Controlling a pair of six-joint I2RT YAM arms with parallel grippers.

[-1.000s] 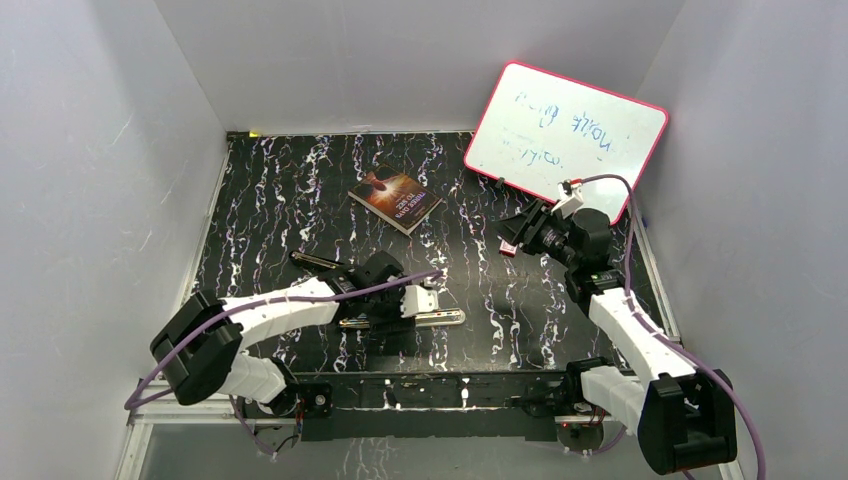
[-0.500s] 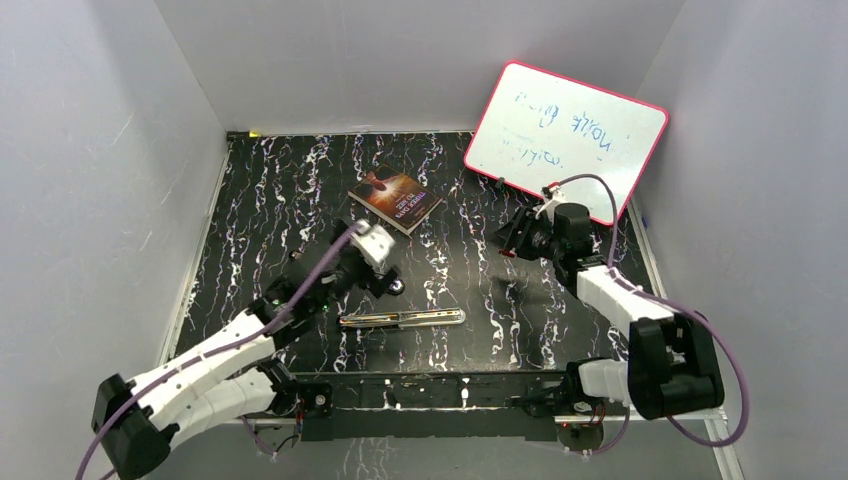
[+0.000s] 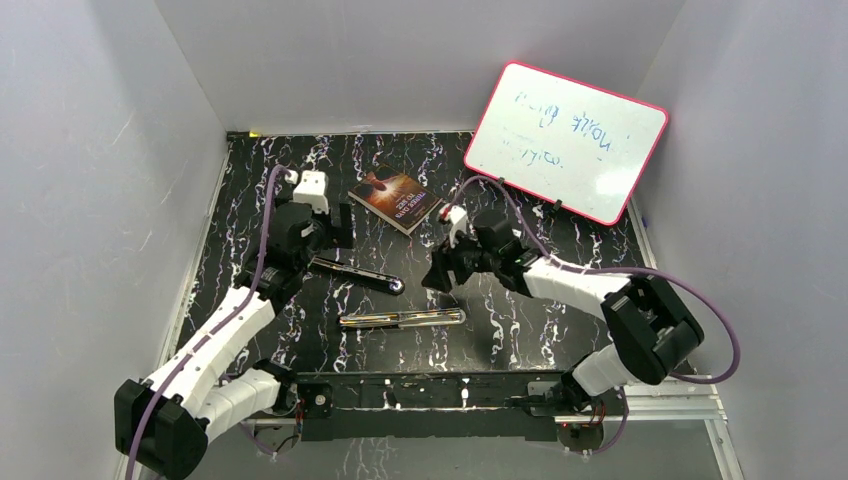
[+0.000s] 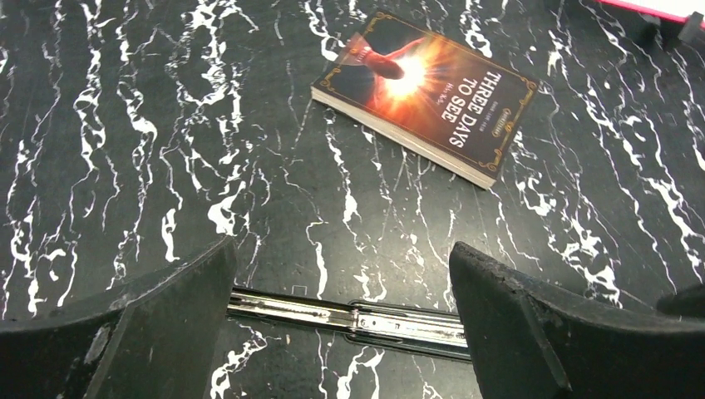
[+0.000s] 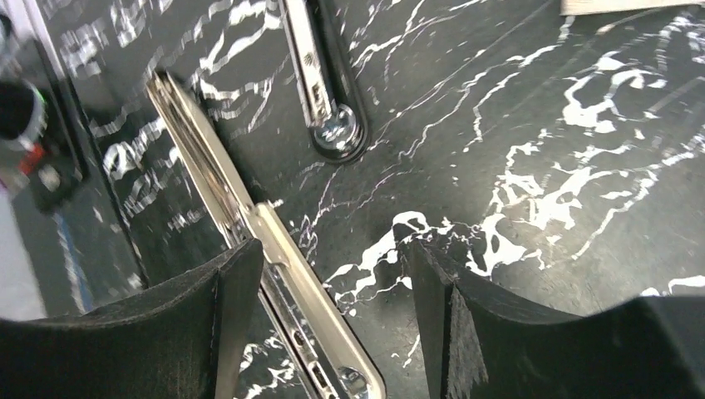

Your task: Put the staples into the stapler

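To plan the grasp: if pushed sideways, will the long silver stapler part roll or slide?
The silver stapler part would likely slide, not roll: it lies flat and looks channel-shaped. Being shiny metal, it is probably stiff and slippery to pinch.

Paperback book (image 3: 396,199) lying flat on black marbled tabletop (image 3: 260,190), pink-rimmed whiteboard (image 3: 565,140) leaning far right

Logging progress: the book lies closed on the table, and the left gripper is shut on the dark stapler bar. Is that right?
No. The left gripper is open, its jaws spread wide above the dark stapler bar, not gripping it; the left wrist view shows this. The book does lie closed.
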